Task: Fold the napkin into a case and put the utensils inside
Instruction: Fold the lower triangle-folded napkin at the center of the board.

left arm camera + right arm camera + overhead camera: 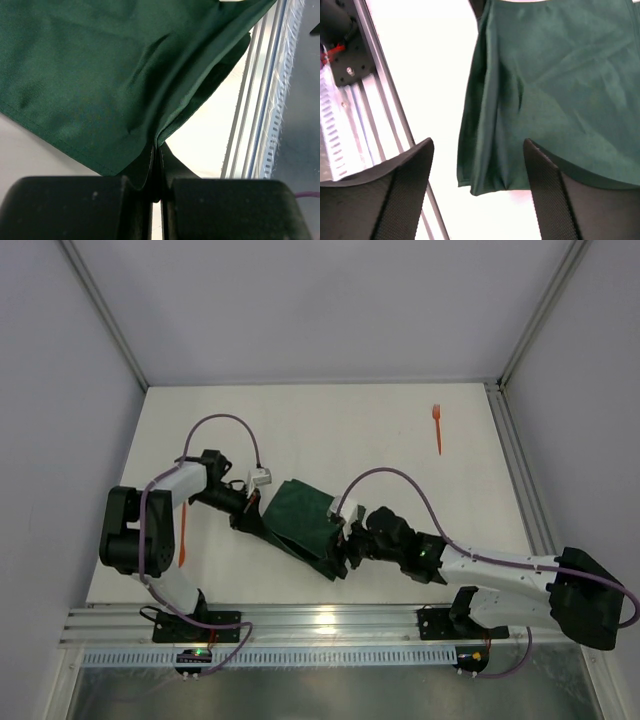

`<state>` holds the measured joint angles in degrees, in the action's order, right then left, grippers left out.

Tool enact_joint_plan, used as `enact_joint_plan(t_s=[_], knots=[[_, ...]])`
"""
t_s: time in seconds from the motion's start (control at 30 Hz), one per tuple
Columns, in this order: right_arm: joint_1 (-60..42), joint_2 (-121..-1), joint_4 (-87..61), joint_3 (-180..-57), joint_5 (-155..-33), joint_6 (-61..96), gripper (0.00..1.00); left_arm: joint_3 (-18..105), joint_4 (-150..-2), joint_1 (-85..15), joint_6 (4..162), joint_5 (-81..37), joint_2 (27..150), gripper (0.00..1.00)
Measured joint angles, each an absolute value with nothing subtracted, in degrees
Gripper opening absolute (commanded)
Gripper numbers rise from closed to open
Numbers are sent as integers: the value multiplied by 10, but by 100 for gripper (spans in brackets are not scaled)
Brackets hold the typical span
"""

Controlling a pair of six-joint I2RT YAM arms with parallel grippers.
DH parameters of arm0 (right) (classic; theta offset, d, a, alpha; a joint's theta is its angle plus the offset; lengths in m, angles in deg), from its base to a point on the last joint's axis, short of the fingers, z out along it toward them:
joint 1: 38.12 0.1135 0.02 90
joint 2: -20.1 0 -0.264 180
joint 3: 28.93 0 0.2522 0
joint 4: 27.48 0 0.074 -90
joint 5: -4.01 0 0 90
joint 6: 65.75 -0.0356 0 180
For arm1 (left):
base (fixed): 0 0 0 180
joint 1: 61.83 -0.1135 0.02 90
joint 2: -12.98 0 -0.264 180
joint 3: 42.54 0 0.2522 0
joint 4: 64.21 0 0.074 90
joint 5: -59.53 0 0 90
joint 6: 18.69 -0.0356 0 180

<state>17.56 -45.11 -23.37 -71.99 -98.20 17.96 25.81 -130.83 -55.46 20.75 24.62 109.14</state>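
Clamping with the left gripper (156,167) on a folded edge of the napkin (100,75). Pressing its fingers (75,205) together, with green cloth pinched in the seam between them. Fanning out ahead of those fingers and to their left in creased layers, with a lower layer sagging off to their right toward the rail (250,125).

Holding the right gripper (477,147) wide apart and gripping nothing. Lying ahead of it and partly inside the gap, a folded corner of napkin, ending about level with the fingertips. Overlapping the cloth's edge in the wrist view with the right-hand finger; cannot tell whether touching or hovering.

Seen from above, spreading out as a broad panel, its folded edge slanting across the table (350,430), with one gripper at each end: the left one biting the far end, the right one poised over the near end.

Lying well beyond the right gripper, off toward the far right corner and clear of the cloth, the fork (437,428). Lying behind the left gripper, back along the left arm (175,485) and partly hidden under it, the second utensil (183,535), showing only as a thin orange strip. Cannot tell which kind of piece.
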Motion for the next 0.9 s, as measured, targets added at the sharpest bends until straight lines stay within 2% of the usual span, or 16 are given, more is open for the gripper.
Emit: enact_joint_plan(t_s=[0.13, 0.23, 0.53, 0.77, 0.8, 0.87, 0.9], knots=[[250, -450, -277, -675, -907, 201, 83, 257, -1311, -555, 203, 246, 1081, 0], [287, -496, -303, -663, -857, 212, 84, 257, -1314, -554, 201, 246, 1077, 0], [376, -619, -363, -667, -721, 223, 83, 252, -1316, -554, 201, 246, 1076, 0], [382, -666, -421, -674, -673, 202, 63, 252, -1316, -554, 201, 246, 1076, 0], [382, -669, -425, -675, -671, 200, 51, 252, -1317, -554, 201, 246, 1076, 0], [383, -673, -430, -675, -668, 197, 39, 252, -1318, -554, 201, 247, 1076, 0], [383, -674, -431, -675, -665, 195, 29, 252, -1319, -554, 201, 247, 1076, 0]])
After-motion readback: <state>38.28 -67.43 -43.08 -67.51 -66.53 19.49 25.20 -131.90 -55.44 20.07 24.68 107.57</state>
